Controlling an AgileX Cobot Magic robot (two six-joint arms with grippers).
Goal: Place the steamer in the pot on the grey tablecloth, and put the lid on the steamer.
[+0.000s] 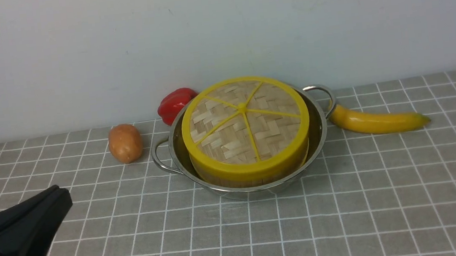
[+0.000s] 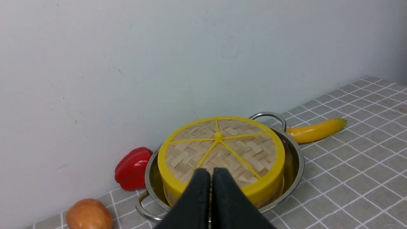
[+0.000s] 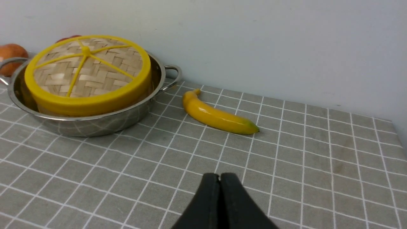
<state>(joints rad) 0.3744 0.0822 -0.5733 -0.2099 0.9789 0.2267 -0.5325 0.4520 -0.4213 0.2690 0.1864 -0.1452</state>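
Note:
The shiny steel pot (image 1: 320, 135) stands on the grey tablecloth (image 1: 347, 217) near the back wall. The steamer (image 1: 233, 181) sits inside it, only its wooden wall showing. The woven lid (image 1: 245, 128) with yellow rim and spokes lies on top of the steamer, slightly tilted. My left gripper (image 1: 59, 195) is shut and empty at the front left, well apart from the pot. In the left wrist view its jaws (image 2: 210, 173) are pressed together in front of the lid (image 2: 222, 146). My right gripper (image 3: 220, 178) is shut and empty over bare cloth, away from the pot (image 3: 95, 122).
A red pepper (image 1: 174, 104) lies behind the pot by the wall. A potato (image 1: 125, 142) lies left of the pot. A banana (image 1: 375, 122) lies right of it, close to the right handle (image 1: 321, 92). The wall runs behind them.

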